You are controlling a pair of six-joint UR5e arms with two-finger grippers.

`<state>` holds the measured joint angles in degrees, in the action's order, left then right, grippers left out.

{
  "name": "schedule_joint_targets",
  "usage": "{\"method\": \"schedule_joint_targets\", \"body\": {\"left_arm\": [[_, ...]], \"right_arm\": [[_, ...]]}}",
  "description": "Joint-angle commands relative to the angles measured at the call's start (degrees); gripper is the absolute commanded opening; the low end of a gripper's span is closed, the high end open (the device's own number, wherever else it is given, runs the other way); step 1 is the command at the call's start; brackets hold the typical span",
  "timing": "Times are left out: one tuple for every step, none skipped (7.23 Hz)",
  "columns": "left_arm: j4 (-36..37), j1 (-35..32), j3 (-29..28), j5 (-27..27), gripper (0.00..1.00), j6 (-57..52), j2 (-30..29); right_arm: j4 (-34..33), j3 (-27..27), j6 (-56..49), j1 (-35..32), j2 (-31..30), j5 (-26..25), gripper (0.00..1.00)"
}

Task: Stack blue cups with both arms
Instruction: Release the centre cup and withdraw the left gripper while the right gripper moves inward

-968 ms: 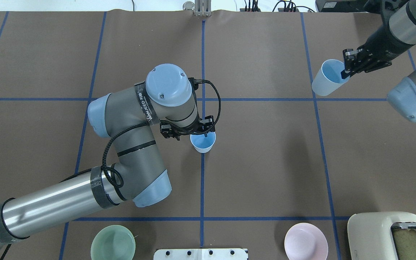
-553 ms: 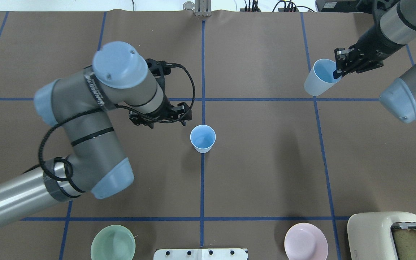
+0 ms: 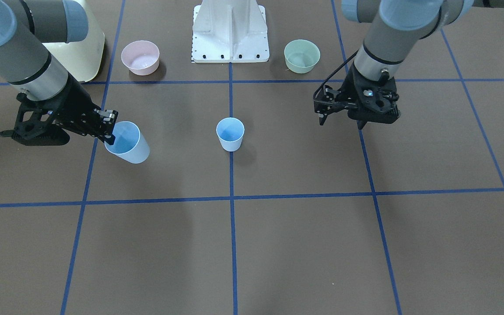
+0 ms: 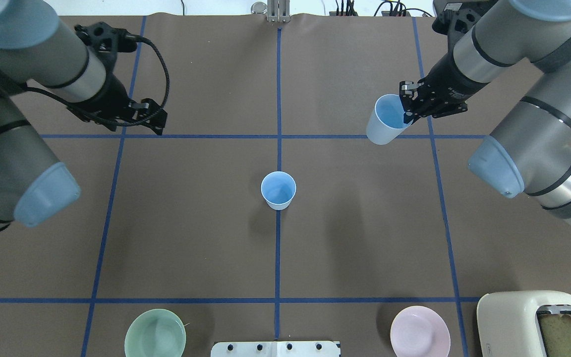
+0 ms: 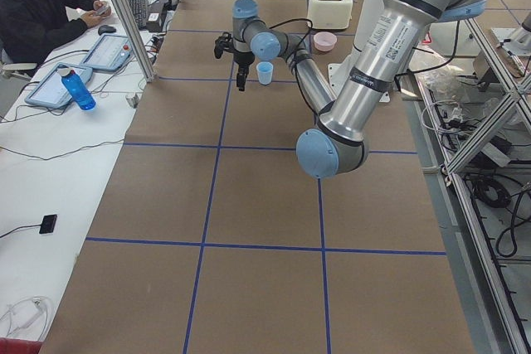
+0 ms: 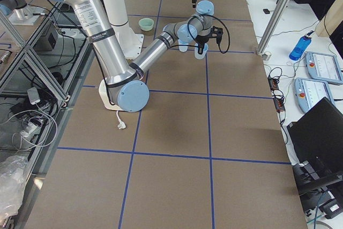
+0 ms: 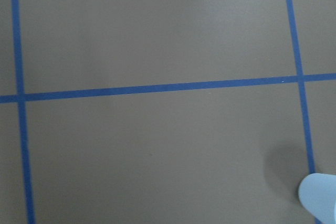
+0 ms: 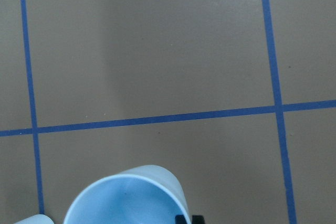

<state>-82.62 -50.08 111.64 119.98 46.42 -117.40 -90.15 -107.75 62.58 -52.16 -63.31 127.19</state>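
Observation:
One blue cup (image 4: 278, 190) stands upright alone on the centre tape line; it also shows in the front view (image 3: 230, 133). My right gripper (image 4: 407, 113) is shut on the rim of the second blue cup (image 4: 383, 123) and holds it tilted above the table, to the right of and beyond the standing cup. In the front view this gripper (image 3: 108, 130) and held cup (image 3: 129, 144) are at the left. My left gripper (image 4: 134, 123) is open and empty, off to the far left of the standing cup. The right wrist view shows the held cup (image 8: 126, 198) from above.
A pale green bowl (image 4: 155, 333) and a pink bowl (image 4: 420, 331) sit at the near edge beside the white base pedestal (image 4: 275, 348). A cream toaster (image 4: 528, 322) with bread stands at the near right. Blue tape lines grid the brown table.
My left gripper let go of the centre cup and drew away to the far left. My right arm carried its cup leftward, closer to the centre.

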Motion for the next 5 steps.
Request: {"method": "schedule_joint_targets", "body": {"left_arm": [[0.18, -7.63, 1.03, 3.66, 0.97, -12.87, 5.66], [0.01, -11.32, 0.86, 4.03, 0.97, -20.76, 8.13], [-0.52, -13.27, 0.86, 4.04, 0.97, -24.84, 10.59], [-3.57, -14.42, 0.86, 4.04, 0.97, -28.19, 13.66], [-9.25, -14.95, 0.59, 4.04, 0.97, -28.49, 17.52]], "right_arm": [[-0.12, -0.18, 5.60, 3.98, 2.83, -2.63, 0.00], [-0.12, -0.44, 7.36, 6.43, 3.27, -4.99, 0.00], [-0.12, -0.61, 8.51, 8.37, 3.97, -6.50, 0.00], [-1.95, -0.53, 9.57, 8.91, 5.90, -6.95, 0.00], [-8.05, -0.53, 9.67, 10.31, 10.18, -8.34, 0.00]]}}
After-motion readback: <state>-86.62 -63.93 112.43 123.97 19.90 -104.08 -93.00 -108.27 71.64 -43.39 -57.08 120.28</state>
